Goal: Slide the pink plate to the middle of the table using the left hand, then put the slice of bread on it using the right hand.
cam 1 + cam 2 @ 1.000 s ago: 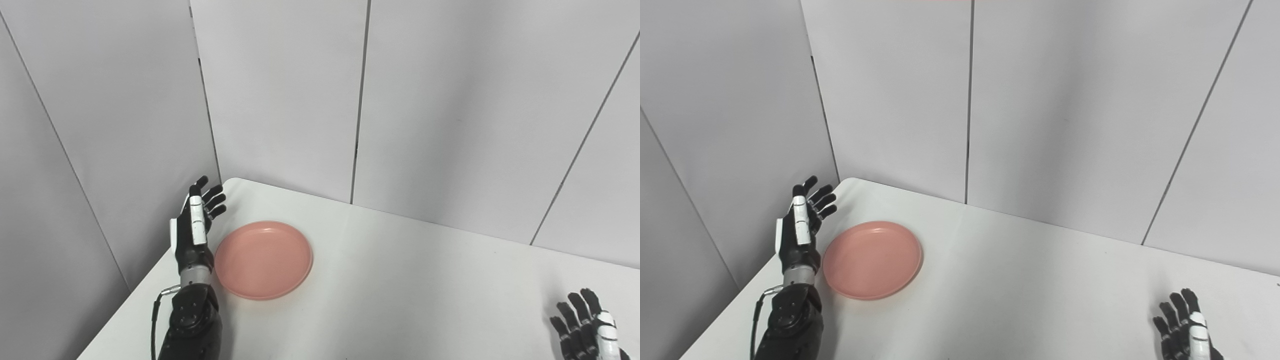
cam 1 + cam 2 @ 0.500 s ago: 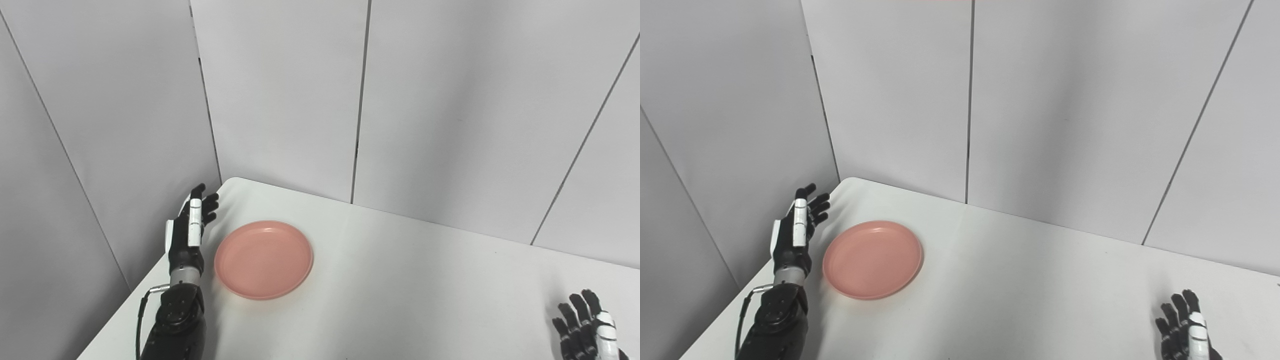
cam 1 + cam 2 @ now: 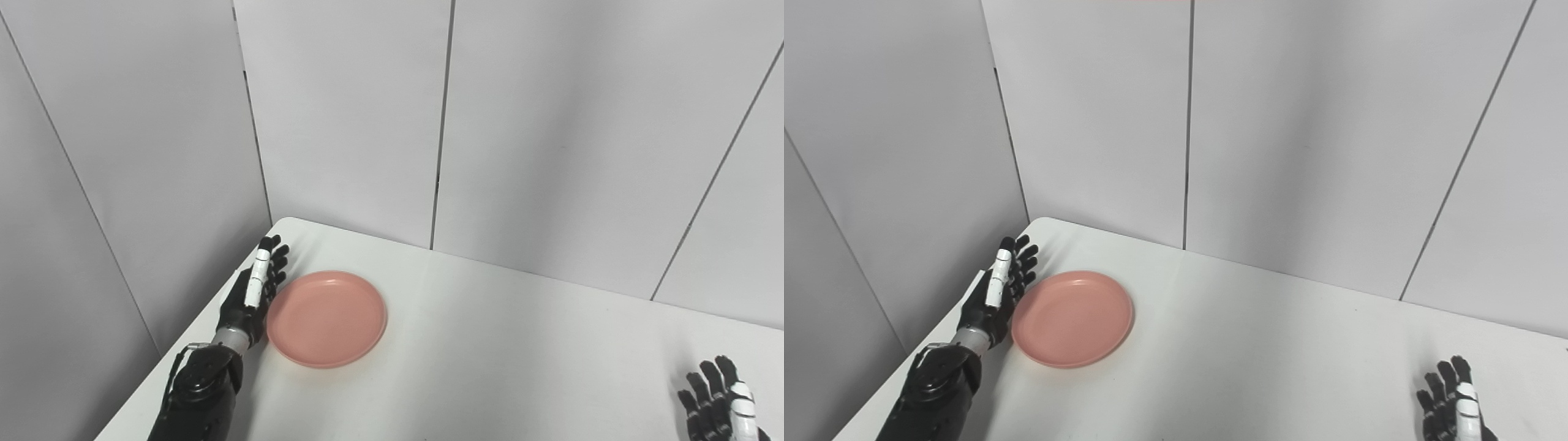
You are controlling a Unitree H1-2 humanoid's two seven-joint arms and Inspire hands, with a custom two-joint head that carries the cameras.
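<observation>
Left hand (image 3: 252, 294): black fingers, one white-plated, silver wrist ring, glossy black forearm with thin grey cable loop. Right hand (image 3: 719, 401): black, with white plating.

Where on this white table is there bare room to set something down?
The widest free patch is the white tabletop between the round pink plate and the right hand at the near right corner. A bare strip also runs behind the plate along the grey wall panels. The far left corner is crowded: the left hand sits against the plate's rim.
</observation>
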